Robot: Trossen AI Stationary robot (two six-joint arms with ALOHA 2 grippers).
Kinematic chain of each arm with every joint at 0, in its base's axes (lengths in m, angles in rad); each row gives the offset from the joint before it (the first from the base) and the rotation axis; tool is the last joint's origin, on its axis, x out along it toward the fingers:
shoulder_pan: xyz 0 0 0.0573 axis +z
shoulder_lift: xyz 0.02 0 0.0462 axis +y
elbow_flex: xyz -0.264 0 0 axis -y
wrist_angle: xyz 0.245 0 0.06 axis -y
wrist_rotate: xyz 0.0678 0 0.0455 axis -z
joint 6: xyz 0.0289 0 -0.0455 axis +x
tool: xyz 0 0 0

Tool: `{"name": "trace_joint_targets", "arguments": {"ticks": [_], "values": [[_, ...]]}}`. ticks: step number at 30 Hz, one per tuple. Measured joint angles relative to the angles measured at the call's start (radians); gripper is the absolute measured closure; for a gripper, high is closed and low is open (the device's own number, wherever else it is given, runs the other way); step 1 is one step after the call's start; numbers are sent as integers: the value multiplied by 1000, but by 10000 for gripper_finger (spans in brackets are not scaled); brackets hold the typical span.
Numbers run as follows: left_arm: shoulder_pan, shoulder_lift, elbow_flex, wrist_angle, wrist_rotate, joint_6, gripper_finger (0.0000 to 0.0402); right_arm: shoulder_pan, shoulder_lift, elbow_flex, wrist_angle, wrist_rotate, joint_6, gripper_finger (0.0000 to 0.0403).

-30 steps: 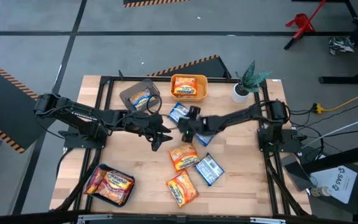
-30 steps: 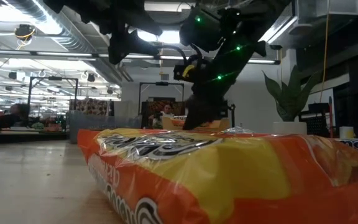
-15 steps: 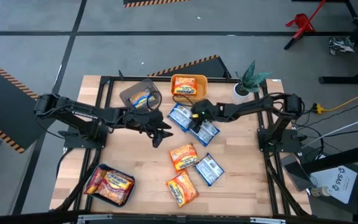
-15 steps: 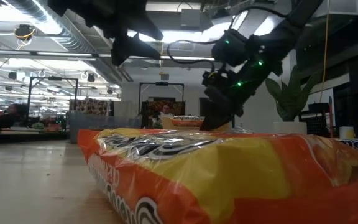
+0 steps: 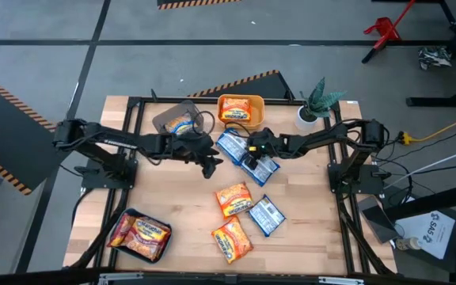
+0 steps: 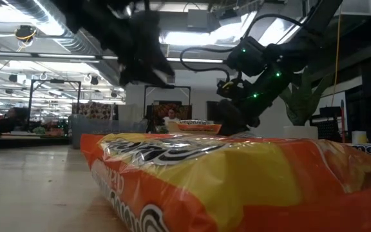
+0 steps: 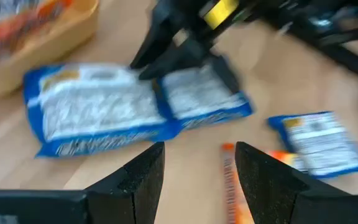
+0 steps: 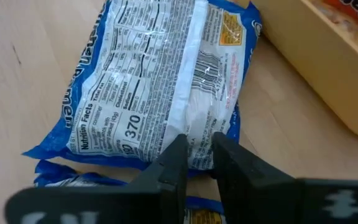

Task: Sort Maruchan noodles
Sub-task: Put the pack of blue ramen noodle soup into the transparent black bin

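Note:
Two blue noodle packets lie overlapping, label side down, near the table's middle: one (image 5: pixel 229 146) toward the far side and one (image 5: pixel 261 167) partly beneath it. My right gripper (image 8: pixel 199 160) is shut on the upper packet (image 8: pixel 160 81). My left gripper (image 5: pixel 210 164) hovers open just left of them, with nothing between its fingers (image 7: pixel 146 180). Two orange packets (image 5: pixel 233 198) (image 5: pixel 232 240) and another blue one (image 5: pixel 266 215) lie flat nearer the front edge. In the low view one orange packet (image 6: pixel 205 180) fills the foreground. My right gripper pinches the upper blue packet between its two fingers at the edge (image 8: pixel 197 148) where the white back seam ends. The fingers slant down at it from the table's right side. The packet lies flat, partly on the second blue packet (image 8: pixel 73 180) and partly on the table.
A yellow-orange bin (image 5: pixel 223 101) and a grey bin (image 5: pixel 165 117) at the far edge hold an orange packet and a yellow-and-blue one, respectively. A dark bin (image 5: pixel 127 215) at the front left holds red-pink packets. A potted plant (image 5: pixel 317 103) stands far right. Bare wood (image 5: pixel 172 198) lies centre left.
My right gripper has swung from the table's middle toward the far edge and come down onto the blue packets. My left gripper has moved toward the far edge and a little down, staying open. No packet has visibly moved.

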Motion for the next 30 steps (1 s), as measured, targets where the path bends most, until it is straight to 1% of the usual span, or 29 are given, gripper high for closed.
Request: {"name": "trace_joint_targets", "arguments": {"ticks": [4,6,9,14,17,22,25,30], "values": [[26,76,0,7,-40,-52,211,1,0,0,-39,-2,0,342],[44,102,0,35,-47,-84,211,1,2,-2,-80,-2,1,343],[69,123,-1,90,-53,-115,211,1,2,-2,-97,-2,-3,343],[112,125,-1,167,-72,-158,211,1,2,-2,-98,-2,-22,343],[141,125,-1,184,-73,-169,211,1,2,-2,-101,-3,-28,343],[202,125,-1,181,-34,-214,211,1,6,-1,-102,-3,-34,343],[234,125,-1,181,10,-193,211,1,6,-1,-101,-5,-41,343],[253,133,-1,185,16,-120,199,1,6,-1,-101,-11,-48,343]]}}
